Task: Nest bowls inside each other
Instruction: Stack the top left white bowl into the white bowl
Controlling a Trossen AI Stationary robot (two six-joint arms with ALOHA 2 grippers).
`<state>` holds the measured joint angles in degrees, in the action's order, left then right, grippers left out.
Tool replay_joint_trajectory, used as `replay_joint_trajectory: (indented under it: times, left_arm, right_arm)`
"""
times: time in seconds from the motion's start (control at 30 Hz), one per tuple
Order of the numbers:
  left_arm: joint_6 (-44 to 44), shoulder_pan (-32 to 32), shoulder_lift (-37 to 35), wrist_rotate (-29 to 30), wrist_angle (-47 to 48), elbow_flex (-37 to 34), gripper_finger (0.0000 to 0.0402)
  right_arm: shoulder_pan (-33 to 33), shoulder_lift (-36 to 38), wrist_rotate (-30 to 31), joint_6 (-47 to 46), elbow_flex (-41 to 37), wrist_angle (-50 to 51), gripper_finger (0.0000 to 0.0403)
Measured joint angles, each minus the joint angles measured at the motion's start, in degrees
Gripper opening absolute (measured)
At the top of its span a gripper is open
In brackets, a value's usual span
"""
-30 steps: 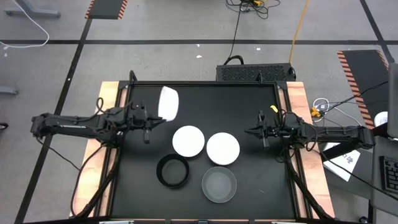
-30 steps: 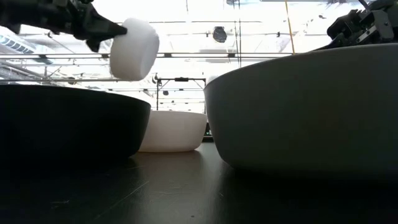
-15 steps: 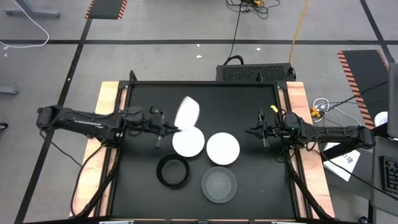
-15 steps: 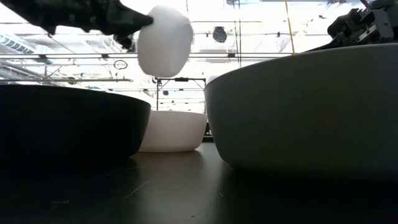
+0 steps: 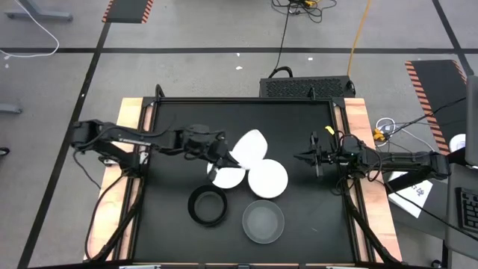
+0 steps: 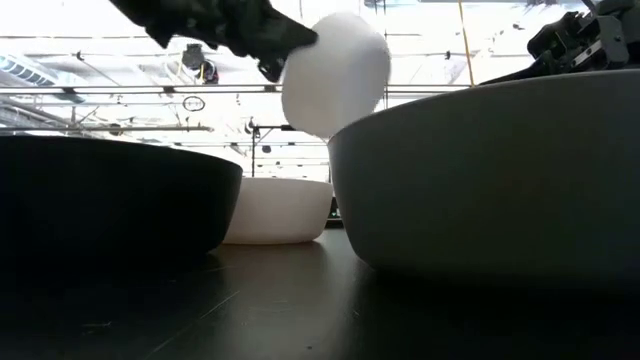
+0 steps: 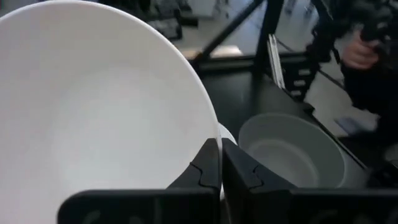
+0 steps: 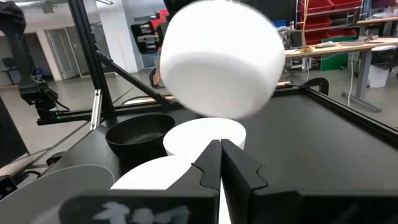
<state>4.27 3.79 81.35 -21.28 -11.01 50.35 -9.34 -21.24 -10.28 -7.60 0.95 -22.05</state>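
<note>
Holding a white bowl (image 5: 251, 145) by its rim, our left gripper (image 5: 222, 155) has its fingers clamped on that rim and carries the bowl tilted in the air above the middle of the black worktop (image 5: 172, 119). Seen from above, the carried bowl hangs over the gap between two more white bowls standing on the worktop, one (image 5: 226, 175) partly under the gripper and another (image 5: 268, 179) just beside it toward our right arm. Nearer the front edge sit the black bowl (image 5: 208, 205) with its ring-like rim and a translucent grey bowl (image 5: 263, 221), close to each other but apart. From worktop height the raised white bowl shows high up (image 6: 335, 72), well clear of the bowls below it, with the grey bowl (image 6: 490, 180) large in front and the black bowl (image 6: 115, 205) at the other side. Our right gripper (image 5: 314, 158) waits over the right side of the worktop, its fingers pressed together and holding nothing.
</note>
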Motion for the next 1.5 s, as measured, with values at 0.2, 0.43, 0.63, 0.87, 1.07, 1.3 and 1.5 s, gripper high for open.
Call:
replay_joint_trajectory:
  times: [0.2, 0.43, 0.63, 0.87, 1.07, 1.3, 1.5]
  left_arm:
    - [0.6, -0.09, 7.37, 0.04, 9.91, 10.25, 0.0]
    - [3.38, -2.26, 13.95, -2.56, 16.37, 20.12, 0.0]
    - [4.45, -4.79, 19.34, -2.26, 24.14, 28.7, 0.0]
    - [5.44, -7.85, 23.37, 0.56, 30.28, 34.12, 0.0]
    - [4.36, -8.58, 26.5, 3.74, 30.56, 34.53, 0.0]
    - [3.03, -7.29, 28.83, 8.09, 32.01, 34.51, 0.0]
    - [3.08, -7.08, 29.17, 9.64, 35.49, 34.49, 0.0]
  right_arm:
    - [0.0, 0.13, 0.04, 1.25, 0.0, 0.02, 0.0]
    - [0.0, 0.13, 0.09, 1.45, 0.0, 0.92, 0.0]
    - [0.0, 0.13, 0.09, 1.35, 0.0, 2.2, 0.0]
    - [0.0, 0.13, 0.17, 1.14, 0.0, 2.03, 0.0]
    - [0.0, 0.13, 0.17, 1.19, 0.01, 1.94, 0.0]
    - [0.0, 0.13, 0.18, 1.22, 0.0, 1.69, 0.0]
    - [-0.02, 0.11, 0.2, 1.23, 0.01, 1.62, 0.0]
